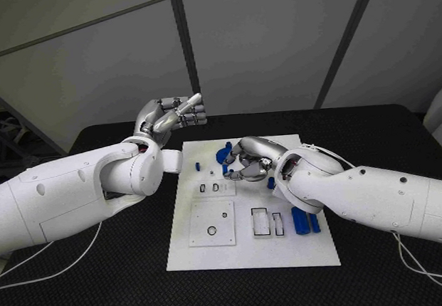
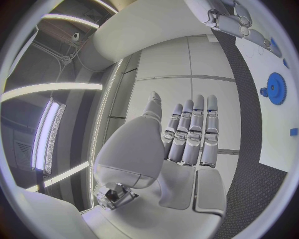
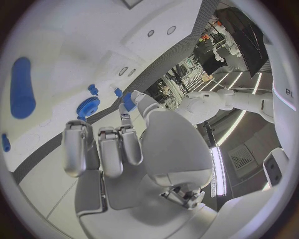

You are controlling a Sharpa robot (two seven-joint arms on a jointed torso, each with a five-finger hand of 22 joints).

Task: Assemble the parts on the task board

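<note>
The white task board (image 1: 291,251) lies in the middle of the black table. A blue gear (image 1: 224,153) (image 2: 274,88) (image 3: 87,106) stands near its far edge. My right hand (image 1: 251,158) (image 3: 118,144) hovers low over the board just right of the gear, fingers curled, with a small blue part (image 3: 127,101) pinched between thumb and fingertip. My left hand (image 1: 172,117) (image 2: 187,134) is raised above the board's far left corner, fingers straight, holding nothing. Two blue pins (image 1: 305,221) lie at the board's right side.
A long blue piece (image 3: 22,87) and small blue pegs (image 3: 93,89) sit on the board. Rectangular slots (image 1: 261,221) and a raised plate with a hole (image 1: 212,223) occupy the near half. A white cable (image 1: 35,271) trails at the left.
</note>
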